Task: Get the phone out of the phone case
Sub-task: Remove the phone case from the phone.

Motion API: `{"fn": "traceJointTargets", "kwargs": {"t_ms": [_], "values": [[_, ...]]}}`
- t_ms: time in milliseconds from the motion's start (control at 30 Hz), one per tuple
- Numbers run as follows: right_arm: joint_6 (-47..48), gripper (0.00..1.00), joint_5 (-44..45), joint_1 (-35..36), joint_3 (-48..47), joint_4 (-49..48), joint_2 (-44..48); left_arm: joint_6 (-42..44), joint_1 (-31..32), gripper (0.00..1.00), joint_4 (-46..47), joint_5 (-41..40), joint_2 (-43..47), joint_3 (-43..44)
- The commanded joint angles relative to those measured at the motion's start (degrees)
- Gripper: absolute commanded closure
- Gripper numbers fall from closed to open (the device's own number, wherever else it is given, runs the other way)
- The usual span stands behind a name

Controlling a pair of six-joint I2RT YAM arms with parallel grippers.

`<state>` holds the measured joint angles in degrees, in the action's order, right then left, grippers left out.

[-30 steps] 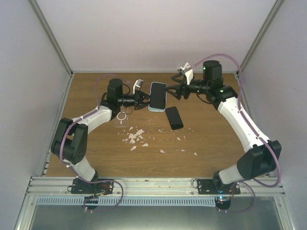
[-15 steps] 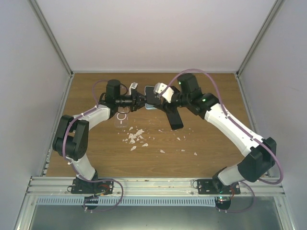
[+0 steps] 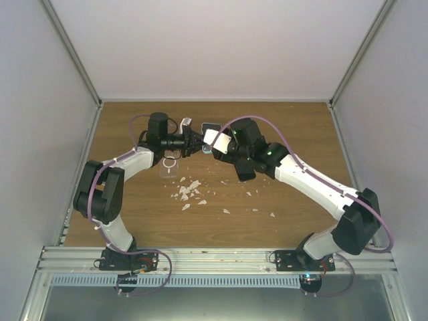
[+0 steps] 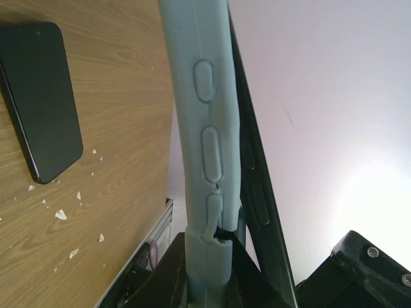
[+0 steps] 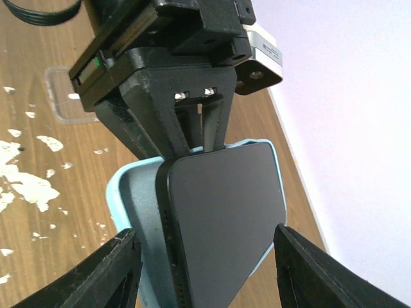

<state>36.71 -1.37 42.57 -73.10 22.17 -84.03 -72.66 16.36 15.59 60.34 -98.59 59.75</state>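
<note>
We clamp left pincer [image 3: 196, 142] on the phone case [image 4: 204, 128] edge, upright at the table's [image 3: 307, 127] 12 o'clock, so the phone [image 5: 225, 205] faces right pincer [image 5: 204, 256]. Its jaws sit apart, flanking the half-out phone, prob. to pull.

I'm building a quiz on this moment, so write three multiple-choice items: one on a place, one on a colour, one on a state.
1. Where is the loose black phone?
A) flat on the table
B) held in a gripper
C) leaning on the back wall

2. What colour is the phone case?
A) red
B) pale blue
C) yellow

3. How does the right gripper stand at the cased phone?
A) clamped shut on it
B) open, a finger on either side
C) shut, off to one side

Answers:
1 A, it lies flat on the wood in the left wrist view.
2 B, the left gripper clamps its pale blue edge.
3 B, the right wrist view shows both fingers spread wide apart.
</note>
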Motion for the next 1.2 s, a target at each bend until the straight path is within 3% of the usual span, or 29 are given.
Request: {"fn": "traceJointTargets", "kwargs": {"t_ms": [0,500,833,1000,1167], "values": [[2.9,0.43,6.2,1.4,1.5,-4.9,-1.1,0.4,0.3,1.00,4.0,0.9,0.7,-0.2],[13.8,0.55,17.4,5.0,10.3,-20.2,-2.6,-0.3,1.4,1.00,4.9,1.4,1.0,-0.4],[18.4,0.78,24.1,5.6,12.9,-28.6,-5.1,-2.1,1.3,1.00,4.5,-0.8,1.8,-2.9],[18.0,0.97,24.2,6.6,12.7,-28.4,-4.5,-2.5,0.7,1.00,3.7,-2.1,1.1,-3.1],[15.0,0.99,22.6,7.4,11.0,-24.4,-4.2,-2.3,-0.5,1.00,2.2,-3.7,1.0,-3.6]]}}
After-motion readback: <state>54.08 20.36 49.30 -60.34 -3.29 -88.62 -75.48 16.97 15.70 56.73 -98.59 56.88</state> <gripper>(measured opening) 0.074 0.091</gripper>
